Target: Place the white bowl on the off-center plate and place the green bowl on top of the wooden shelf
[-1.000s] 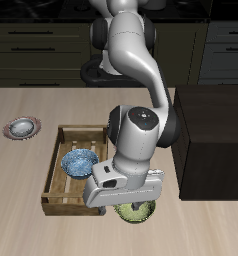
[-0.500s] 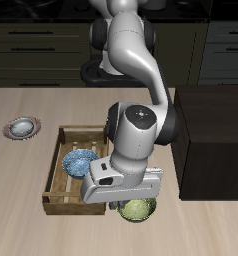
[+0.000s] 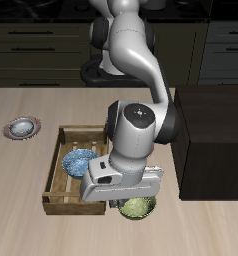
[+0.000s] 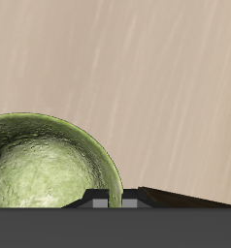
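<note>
While hand (image 3: 130, 205) grip unclear | one green bowl (image 3: 138, 208) | one plate (image 3: 22, 127)

One green bowl (image 3: 138, 208), one blue bowl (image 3: 80, 161), one slatted tray (image 3: 59, 168), one plate (image 3: 21, 128), one dark shelf (image 3: 213, 140).

The green bowl (image 3: 138, 208) sits on the bench (image 3: 21, 180) near its front edge, and everything reads off it. Directly above it hangs the gripper (image 3: 124, 203), its fingers showing below its own body. Just beside the bowl lies the slatted tray (image 3: 57, 176), with a patterned bowl (image 3: 79, 161) inside it. Beyond the tray, well apart, rests a plate (image 3: 21, 128). On the bowl's other side stands the wooden shelf (image 3: 213, 140), close by.
</note>
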You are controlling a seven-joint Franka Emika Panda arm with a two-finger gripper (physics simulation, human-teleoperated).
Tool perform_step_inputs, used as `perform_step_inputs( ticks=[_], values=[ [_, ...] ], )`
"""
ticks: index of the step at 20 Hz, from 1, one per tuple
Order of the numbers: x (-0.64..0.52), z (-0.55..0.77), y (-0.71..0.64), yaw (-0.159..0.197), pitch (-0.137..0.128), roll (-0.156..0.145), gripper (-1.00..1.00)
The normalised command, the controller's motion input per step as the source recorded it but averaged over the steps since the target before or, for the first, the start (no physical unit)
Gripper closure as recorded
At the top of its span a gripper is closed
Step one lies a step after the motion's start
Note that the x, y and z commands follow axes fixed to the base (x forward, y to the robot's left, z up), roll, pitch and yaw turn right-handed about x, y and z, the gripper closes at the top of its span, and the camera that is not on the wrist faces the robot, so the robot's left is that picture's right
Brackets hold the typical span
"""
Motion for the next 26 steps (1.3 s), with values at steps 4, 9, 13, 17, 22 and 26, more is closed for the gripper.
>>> perform_step_inputs(
  ticks=[4, 9, 13, 17, 22, 26],
  values=[
    [-0.12, 0.19, 0.14, -0.013, -0.032, 0.021, 1.0],
    [-0.13, 0.45, 0.12, -0.05, -0.072, 0.033, 1.0],
    [-0.14, 0.36, 0.02, 0.0, -0.056, 0.038, 1.0],
    [-0.09, 0.35, -0.09, -0.022, -0.039, 0.001, 1.0],
    [-0.2, 0.27, -0.14, -0.003, -0.051, -0.002, 1.0],
    [-0.28, 0.37, -0.08, -0.006, -0.054, 0.009, 1.0]
  ],
)
